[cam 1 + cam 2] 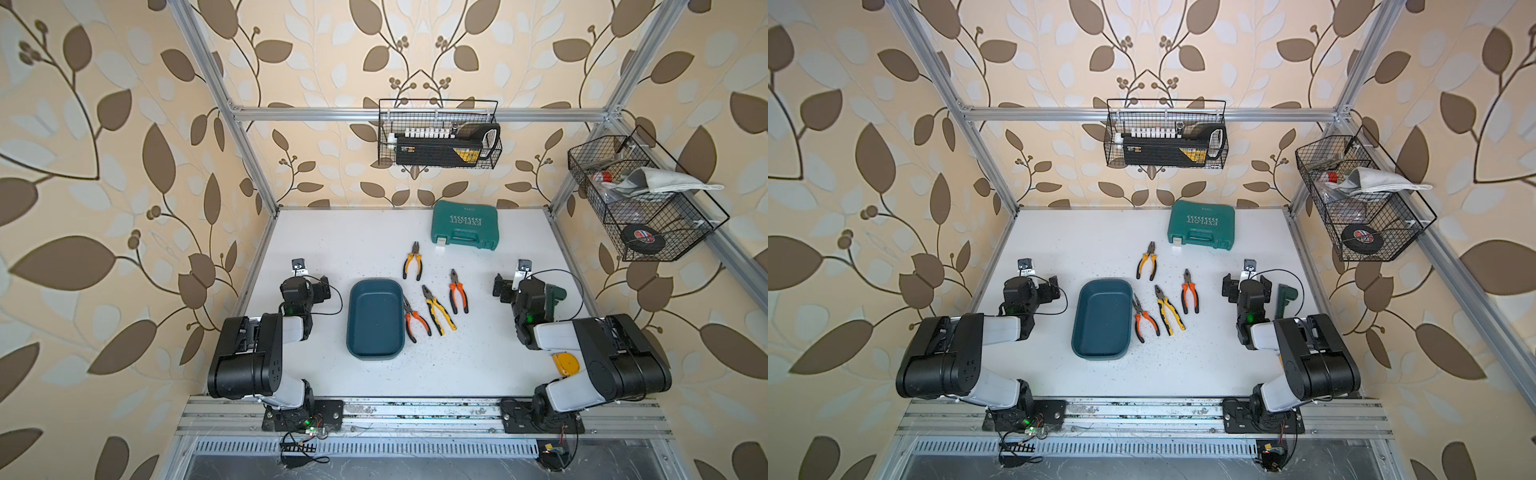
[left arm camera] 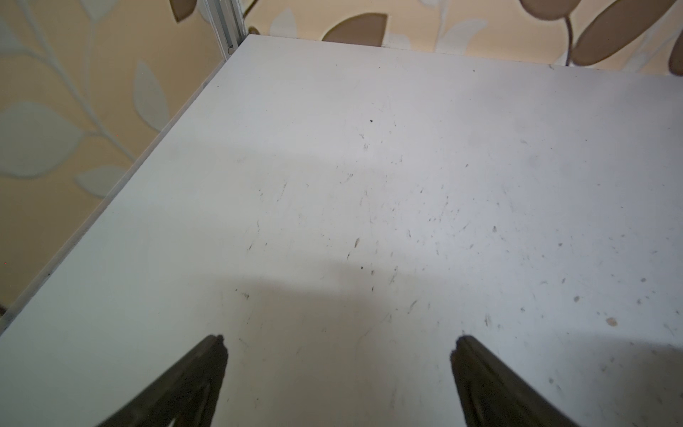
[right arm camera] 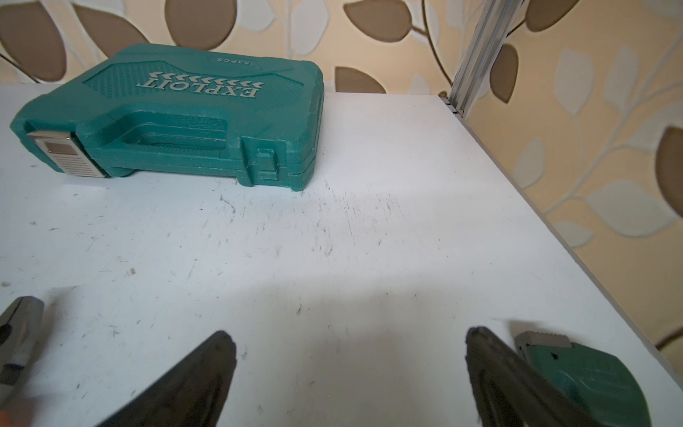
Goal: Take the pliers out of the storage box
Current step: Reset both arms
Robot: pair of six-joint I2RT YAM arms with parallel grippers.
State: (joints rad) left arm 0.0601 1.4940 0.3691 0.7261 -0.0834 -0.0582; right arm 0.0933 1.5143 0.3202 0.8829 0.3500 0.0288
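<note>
The dark teal storage box [image 1: 375,318] [image 1: 1102,318] sits empty left of the table's centre. Several pliers lie on the white table to its right. Long-nosed orange-and-black pliers [image 1: 413,318] lie beside the box wall, with yellow-and-black pliers [image 1: 437,309] and orange-and-black pliers [image 1: 458,293] further right. Yellow-orange pliers [image 1: 412,262] lie behind these. My left gripper [image 1: 321,289] [image 2: 338,344] hovers open over bare table left of the box. My right gripper [image 1: 502,288] [image 3: 349,338] is open over bare table right of the pliers. One metal pliers head [image 3: 18,325] shows at the edge of the right wrist view.
A green tool case [image 1: 465,224] [image 3: 177,114] lies at the back. A green tool [image 1: 555,295] [image 3: 587,377] rests close beside my right gripper. Black wire baskets hang on the back rail [image 1: 438,133] and on the right frame [image 1: 640,199].
</note>
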